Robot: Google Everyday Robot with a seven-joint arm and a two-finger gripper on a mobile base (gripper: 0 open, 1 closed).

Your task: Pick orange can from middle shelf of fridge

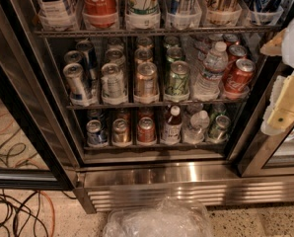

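The fridge (186,179) stands open before me, with a stainless base and a vent grille. The middle shelf (122,104) is a dark wire rack with white lane trays. The orange can (146,78) stands upright at the front of its lane near the shelf's centre, with more cans behind it. A silver can (112,79) is to its left and a green-and-white can (177,78) to its right. My gripper (286,105) is at the right edge of the view, in front of the right door frame, well right of the orange can and apart from it.
A water bottle (210,70) and red Coca-Cola cans (238,76) fill the shelf's right end. Tall cans stand on the rack above (100,4). The lower rack (147,130) holds cans and bottles. The open glass door (18,132) is left. A crumpled clear plastic bag (159,221) and cables (14,216) lie on the floor.
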